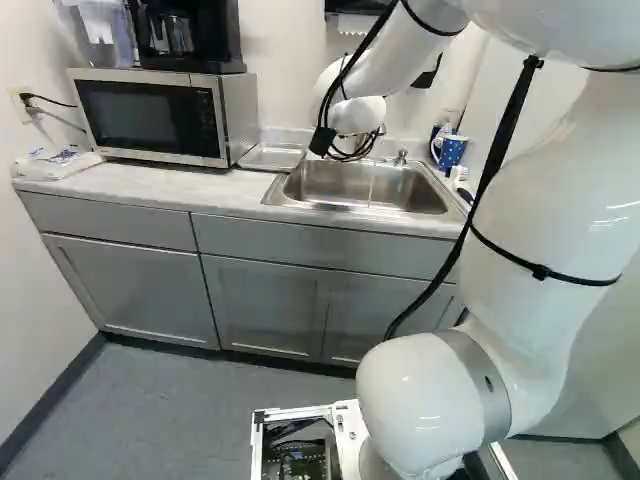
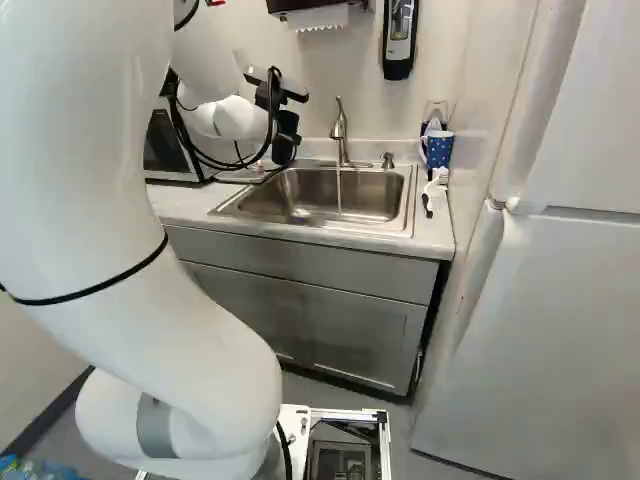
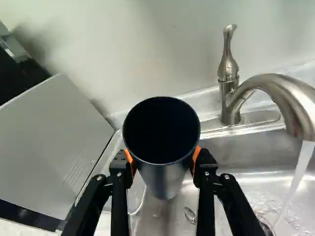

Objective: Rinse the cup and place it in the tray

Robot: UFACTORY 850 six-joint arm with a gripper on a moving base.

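At the left end of the sink in the right base view, my gripper hangs near the wall. In the wrist view the gripper is shut on a dark cup, an orange pad against either side. The cup's open mouth faces the wrist camera and its inside looks black. A shallow tray lies on the counter between microwave and sink; part of it shows behind the cup in the wrist view. Water runs from the faucet into the sink, to one side of the cup.
The microwave stands beside the tray, with a coffee maker on top. A blue dotted mug and a brush are on the counter at the sink's far end. A white fridge stands at the right. Wall behind the faucet.
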